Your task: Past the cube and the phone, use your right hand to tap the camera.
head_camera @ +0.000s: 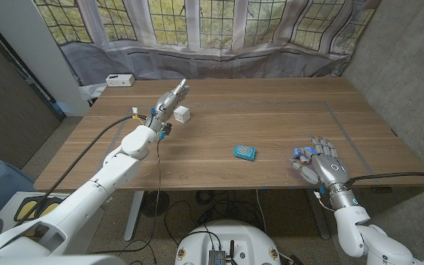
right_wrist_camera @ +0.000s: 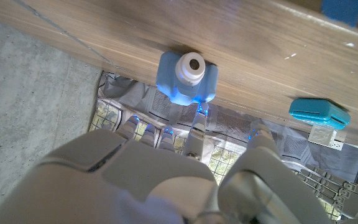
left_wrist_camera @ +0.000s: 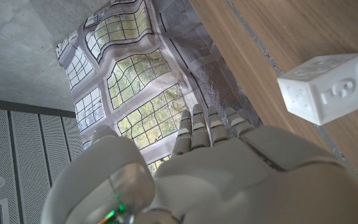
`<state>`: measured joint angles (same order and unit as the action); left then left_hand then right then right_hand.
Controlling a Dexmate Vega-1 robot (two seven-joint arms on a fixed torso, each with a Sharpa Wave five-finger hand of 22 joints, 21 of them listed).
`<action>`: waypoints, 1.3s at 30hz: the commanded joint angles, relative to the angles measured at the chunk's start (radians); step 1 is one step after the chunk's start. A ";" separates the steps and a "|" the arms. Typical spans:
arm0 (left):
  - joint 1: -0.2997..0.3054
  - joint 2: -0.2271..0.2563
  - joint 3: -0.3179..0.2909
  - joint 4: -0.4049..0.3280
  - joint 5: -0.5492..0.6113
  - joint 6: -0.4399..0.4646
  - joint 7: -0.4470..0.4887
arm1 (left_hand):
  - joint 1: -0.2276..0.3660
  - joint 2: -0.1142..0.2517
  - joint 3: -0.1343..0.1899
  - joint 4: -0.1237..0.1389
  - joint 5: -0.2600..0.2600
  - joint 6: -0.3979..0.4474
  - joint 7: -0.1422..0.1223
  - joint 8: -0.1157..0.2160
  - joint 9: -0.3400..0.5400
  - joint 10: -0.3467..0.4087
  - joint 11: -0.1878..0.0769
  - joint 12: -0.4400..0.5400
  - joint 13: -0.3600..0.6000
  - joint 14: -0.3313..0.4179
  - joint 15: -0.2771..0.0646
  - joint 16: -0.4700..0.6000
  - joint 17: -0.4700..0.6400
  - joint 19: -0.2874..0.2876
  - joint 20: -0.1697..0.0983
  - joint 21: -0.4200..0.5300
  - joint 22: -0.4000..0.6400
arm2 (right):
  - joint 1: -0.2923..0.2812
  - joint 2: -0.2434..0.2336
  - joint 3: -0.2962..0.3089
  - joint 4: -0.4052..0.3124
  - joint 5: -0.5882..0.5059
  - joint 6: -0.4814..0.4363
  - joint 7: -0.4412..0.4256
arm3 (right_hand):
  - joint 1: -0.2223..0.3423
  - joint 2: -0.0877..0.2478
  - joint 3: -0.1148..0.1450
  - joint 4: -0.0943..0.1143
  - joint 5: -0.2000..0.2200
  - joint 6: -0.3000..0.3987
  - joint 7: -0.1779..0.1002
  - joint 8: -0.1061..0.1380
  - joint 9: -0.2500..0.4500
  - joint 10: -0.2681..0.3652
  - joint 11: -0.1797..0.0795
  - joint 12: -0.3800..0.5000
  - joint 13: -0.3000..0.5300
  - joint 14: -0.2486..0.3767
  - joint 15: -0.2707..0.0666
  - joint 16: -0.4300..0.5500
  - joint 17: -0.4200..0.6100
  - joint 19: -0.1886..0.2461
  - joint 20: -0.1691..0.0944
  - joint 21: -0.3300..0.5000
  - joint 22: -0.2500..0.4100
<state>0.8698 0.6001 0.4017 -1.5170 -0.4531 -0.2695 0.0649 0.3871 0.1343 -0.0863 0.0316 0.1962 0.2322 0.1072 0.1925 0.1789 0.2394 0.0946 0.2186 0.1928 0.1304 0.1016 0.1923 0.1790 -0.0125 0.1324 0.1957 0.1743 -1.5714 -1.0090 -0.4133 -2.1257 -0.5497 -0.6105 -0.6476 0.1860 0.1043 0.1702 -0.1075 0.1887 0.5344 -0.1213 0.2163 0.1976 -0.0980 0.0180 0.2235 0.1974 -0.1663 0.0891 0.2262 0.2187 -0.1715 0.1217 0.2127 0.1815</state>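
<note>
Blue camera (head_camera: 299, 154) at about four o'clock on the tabletop (head_camera: 271, 110), just beside the right hand (head_camera: 328, 165), on its nine o'clock side. Teal phone (head_camera: 244, 152) further toward nine from there, near the middle. White cube (head_camera: 182, 113) well apart at about ten o'clock, by the left hand (head_camera: 171, 99).

Right hand released, fingers straight and spread, holding nothing. Fingertips close by the camera in the right wrist view; touching or not, impossible to tell. Left hand likewise released, fingers stretched out past the cube, gripping nothing.

Judged as the closing step: reach about done, tap yet to make. To do it well:
- Swing the fingers a little toward nine o'clock until over the camera body.
- Dip with fingertips only, lightly and straight down.
- Avoid any sideways push: risk of sliding or tipping so small a toy.
- Keep the fingers loose, never curled round it; a tap, not a grasp.
- Lift clear at once.
- Leave phone and cube alone.
</note>
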 commanded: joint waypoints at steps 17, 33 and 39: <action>-0.005 -0.005 0.000 0.008 -0.003 -0.013 -0.005 | 0.002 -0.002 0.001 0.000 -0.002 0.012 0.000 -0.002 0.002 0.005 0.000 -0.002 0.006 0.008 0.001 -0.003 0.002 -0.002 0.009 0.000 0.005 | -0.016 -0.006 0.023 -0.019 -0.018 -0.010 -0.029 | 0.012 -0.005 0.012 -0.003 -0.003 0.004 -0.003 -0.001 -0.001 0.017 -0.003 0.007 0.003 -0.069 -0.005 0.010 0.003 -0.101 0.009 0.009 0.003; -0.008 -0.012 0.003 0.023 -0.010 -0.010 -0.008 | 0.002 -0.002 0.002 0.000 -0.002 0.013 -0.001 -0.002 0.002 0.006 0.003 -0.002 0.006 0.009 0.002 -0.003 0.002 -0.003 0.008 0.000 0.005 | -0.025 0.000 0.035 -0.023 -0.021 0.003 -0.040 | 0.021 -0.010 0.017 -0.011 -0.005 -0.109 0.019 -0.040 0.000 0.043 -0.001 0.009 0.002 -0.040 -0.006 0.015 0.002 -0.072 0.018 0.014 0.002; -0.010 -0.012 0.003 0.025 -0.009 -0.013 -0.009 | 0.002 -0.002 0.003 0.000 -0.002 0.015 0.001 -0.001 0.002 0.008 0.002 -0.001 0.006 0.009 0.001 -0.003 0.002 -0.002 0.009 0.001 0.005 | -0.031 0.008 0.043 -0.019 -0.016 0.020 -0.054 | 0.023 -0.016 0.018 -0.014 -0.007 -0.332 0.034 -0.056 -0.002 0.042 0.012 -0.003 0.002 -0.038 -0.007 0.009 0.003 -0.068 0.026 0.007 0.002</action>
<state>0.8639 0.5906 0.4025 -1.4987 -0.4607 -0.2814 0.0584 0.3871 0.1343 -0.0864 0.0316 0.1963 0.2398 0.1074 0.1925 0.1790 0.2394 0.0946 0.2186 0.1928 0.1304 0.1016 0.1923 0.1790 -0.0124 0.1323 0.1956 0.1742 -1.5921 -1.0126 -0.3834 -2.1468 -0.5724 -0.6159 -0.6829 0.2007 0.0895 0.1840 -0.1213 0.1847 0.2845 -0.0964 0.1622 0.1954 -0.0550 0.0216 0.2264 0.1974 -0.1663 0.0891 0.2371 0.2187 -0.1696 0.1415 0.2197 0.1816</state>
